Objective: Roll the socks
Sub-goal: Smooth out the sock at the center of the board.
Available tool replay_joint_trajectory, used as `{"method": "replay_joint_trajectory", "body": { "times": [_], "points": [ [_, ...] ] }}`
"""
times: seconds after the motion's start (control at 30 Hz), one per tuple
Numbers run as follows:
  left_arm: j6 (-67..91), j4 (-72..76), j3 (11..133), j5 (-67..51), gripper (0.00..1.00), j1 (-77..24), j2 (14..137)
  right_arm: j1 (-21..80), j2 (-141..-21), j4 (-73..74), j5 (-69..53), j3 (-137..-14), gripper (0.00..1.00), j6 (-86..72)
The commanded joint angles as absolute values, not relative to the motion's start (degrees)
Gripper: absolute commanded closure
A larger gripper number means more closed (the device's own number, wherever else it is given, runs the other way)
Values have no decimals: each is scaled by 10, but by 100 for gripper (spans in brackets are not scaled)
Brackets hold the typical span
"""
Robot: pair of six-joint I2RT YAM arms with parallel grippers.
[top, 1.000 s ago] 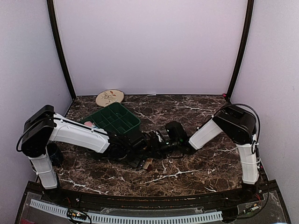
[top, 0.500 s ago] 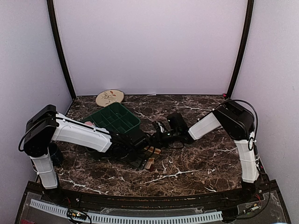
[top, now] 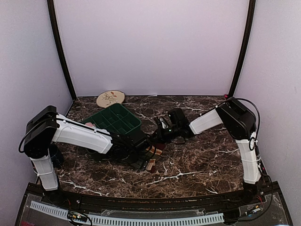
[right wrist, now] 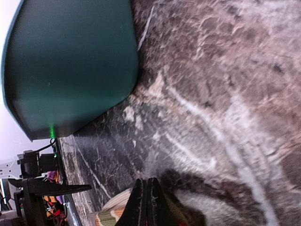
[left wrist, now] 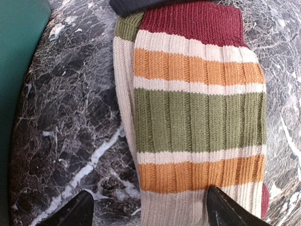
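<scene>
A striped sock (left wrist: 197, 117) with dark red, cream, orange and olive bands lies flat on the marble in front of the green tray (top: 135, 123). My left gripper (left wrist: 153, 209) is open, one fingertip on the sock's cream band and the other on bare marble. In the top view the left gripper (top: 146, 160) is low over the sock (top: 154, 155). My right gripper (right wrist: 146, 186) is shut on the dark red far end of the sock (right wrist: 110, 212); from above the right gripper (top: 160, 139) sits just behind the sock. Something pink (top: 89, 125) shows in the tray.
The green divided tray (right wrist: 70, 61) stands left of centre, its corner close to both grippers. A round patterned plate (top: 110, 98) lies against the back wall. Dark veined marble (top: 202, 160) stretches to the right and front.
My right gripper has drawn back toward the rear of the table, and the striped sock now lies stretched out longer. The left arm has barely moved.
</scene>
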State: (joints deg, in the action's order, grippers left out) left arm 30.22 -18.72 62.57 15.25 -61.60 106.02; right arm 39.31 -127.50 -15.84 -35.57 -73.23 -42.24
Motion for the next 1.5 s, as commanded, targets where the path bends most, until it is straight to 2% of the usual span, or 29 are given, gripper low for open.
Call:
{"method": "replay_joint_trajectory", "body": {
  "times": [0.0, 0.13, 0.23, 0.33, 0.4, 0.53, 0.67, 0.7, 0.77, 0.8, 0.83, 0.97, 1.07, 1.13, 1.23, 1.33, 1.4, 1.47],
  "points": [
    [302, -241, 610, 137, 14, -618, 1078, 377, -1298, -88, -304, -756, 98, -395],
    [306, -241, 611, 148, 13, -618, 1068, 377, -1280, -65, -304, -778, 98, -395],
    [311, -239, 611, 156, 11, -617, 1054, 377, -1246, -54, -259, -767, 86, -340],
    [314, -235, 611, 170, 5, -618, 1036, 377, -1205, -49, -230, -744, 76, -321],
    [313, -231, 611, 177, 2, -618, 1026, 378, -1181, -34, -214, -737, 72, -307],
    [306, -228, 621, 191, 1, -617, 1009, 390, -1135, 8, -172, -729, 68, -271],
    [293, -222, 634, 202, 1, -618, 982, 405, -1091, 39, -121, -711, 58, -244],
    [290, -221, 636, 207, 1, -618, 971, 410, -1078, 47, -102, -703, 53, -239],
    [274, -215, 642, 220, 1, -619, 947, 421, -1047, 63, -55, -693, 32, -227],
    [262, -209, 645, 227, 1, -619, 933, 428, -1029, 73, -29, -690, 6, -221],
    [247, -203, 648, 234, 1, -619, 919, 435, -1013, 85, -2, -690, 1, -213],
    [182, -182, 670, 289, 1, -629, 852, 477, -945, 111, 140, -684, 0, -173],
    [100, -105, 638, 311, 1, -650, 776, 482, -891, 6, 212, -606, 0, -216],
    [43, 25, 558, 273, 1, -650, 716, 473, -878, -23, 214, -588, 0, -235],
    [41, 169, 451, 285, 1, -641, 652, 470, -886, -18, 169, -605, 0, -224],
    [58, 106, 466, 215, 12, -602, 641, 473, -892, -11, 127, -605, 7, -219],
    [47, 47, 492, 225, 13, -599, 646, 491, -902, 22, 126, -615, 15, -204],
    [39, 17, 494, 242, 13, -599, 646, 530, -922, 78, 164, -635, 18, -177]
  ]
}}
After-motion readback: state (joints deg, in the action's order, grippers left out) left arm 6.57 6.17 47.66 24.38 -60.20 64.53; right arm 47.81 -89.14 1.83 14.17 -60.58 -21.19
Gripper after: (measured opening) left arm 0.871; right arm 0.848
